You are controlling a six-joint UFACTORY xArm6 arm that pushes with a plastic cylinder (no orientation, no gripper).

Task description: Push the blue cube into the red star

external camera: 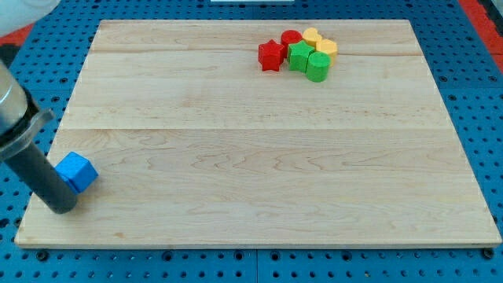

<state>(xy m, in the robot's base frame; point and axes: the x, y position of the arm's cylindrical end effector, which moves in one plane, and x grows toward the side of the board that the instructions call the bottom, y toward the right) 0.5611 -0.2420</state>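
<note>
The blue cube [77, 172] lies near the view's bottom left corner of the wooden board. My tip [63, 209] rests on the board just below and left of the cube, touching or almost touching its left side. The red star [272, 55] lies far off at the view's top, right of centre, at the left end of a cluster of blocks.
Beside the red star sit a red cylinder [291, 38], a green star-like block [299, 56], a green cylinder [317, 66] and two yellow blocks [313, 36] [326, 49]. The wooden board [259, 157] lies on a blue pegboard [471, 71]; its left edge is close to my tip.
</note>
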